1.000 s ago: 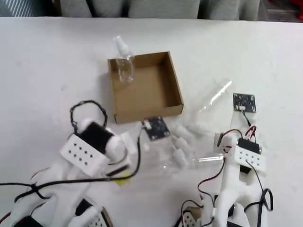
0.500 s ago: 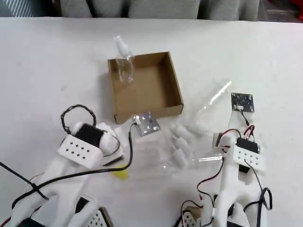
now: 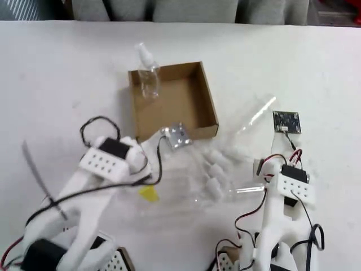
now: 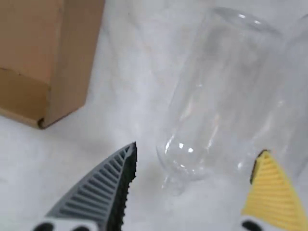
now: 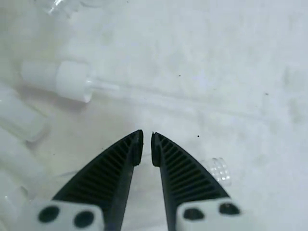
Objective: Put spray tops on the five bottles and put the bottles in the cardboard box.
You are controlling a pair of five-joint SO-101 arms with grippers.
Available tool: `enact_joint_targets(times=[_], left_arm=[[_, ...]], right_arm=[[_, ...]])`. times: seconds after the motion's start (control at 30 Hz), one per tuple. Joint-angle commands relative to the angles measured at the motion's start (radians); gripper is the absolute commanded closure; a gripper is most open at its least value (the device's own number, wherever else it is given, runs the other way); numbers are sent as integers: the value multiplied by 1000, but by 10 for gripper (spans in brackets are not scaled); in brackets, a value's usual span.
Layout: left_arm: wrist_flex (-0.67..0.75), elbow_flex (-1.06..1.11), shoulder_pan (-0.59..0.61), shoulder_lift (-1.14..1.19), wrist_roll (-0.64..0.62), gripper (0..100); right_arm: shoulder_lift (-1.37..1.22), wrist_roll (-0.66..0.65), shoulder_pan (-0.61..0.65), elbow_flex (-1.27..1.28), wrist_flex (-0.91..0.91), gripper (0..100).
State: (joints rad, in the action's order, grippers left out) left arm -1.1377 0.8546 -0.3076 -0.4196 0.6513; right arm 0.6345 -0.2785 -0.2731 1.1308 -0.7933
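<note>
My left gripper (image 4: 196, 153) is open, its grey finger (image 4: 103, 192) and yellow finger (image 4: 267, 192) on either side of a clear capless bottle (image 4: 216, 96) that lies on the table. The cardboard box (image 3: 172, 101) has its near corner (image 4: 43, 57) just beside that bottle. One bottle with a spray top (image 3: 148, 73) leans at the box's far left corner. My right gripper (image 5: 147, 147) is shut and holds nothing, just short of a white spray top (image 5: 72, 82) with a long tube. More spray tops (image 3: 214, 169) lie between the arms.
Another clear bottle (image 3: 256, 113) lies right of the box. A bottle neck (image 5: 219, 171) shows beside my right gripper's finger. The left arm (image 3: 107, 161) crosses the table's near left and the right arm (image 3: 287, 189) stands at the near right.
The left arm has shifted, bringing its wrist up closer to the box's near edge. The right arm has stayed put.
</note>
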Motion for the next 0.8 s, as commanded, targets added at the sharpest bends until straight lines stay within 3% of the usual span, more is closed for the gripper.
enact_joint_targets(times=[0.0,0.4,0.5,0.67,0.77], left_arm=[[18,-63,5,202,2,631],[11,-117,8,351,-28,638],[12,-118,24,351,-127,718],[11,-152,76,349,-150,951],[11,-166,150,349,-244,964]], right_arm=[[16,-9,8,-5,13,981],[16,-11,8,-5,13,981],[16,-11,8,-5,13,981],[18,-11,10,-5,13,981],[18,-11,10,-5,13,981]])
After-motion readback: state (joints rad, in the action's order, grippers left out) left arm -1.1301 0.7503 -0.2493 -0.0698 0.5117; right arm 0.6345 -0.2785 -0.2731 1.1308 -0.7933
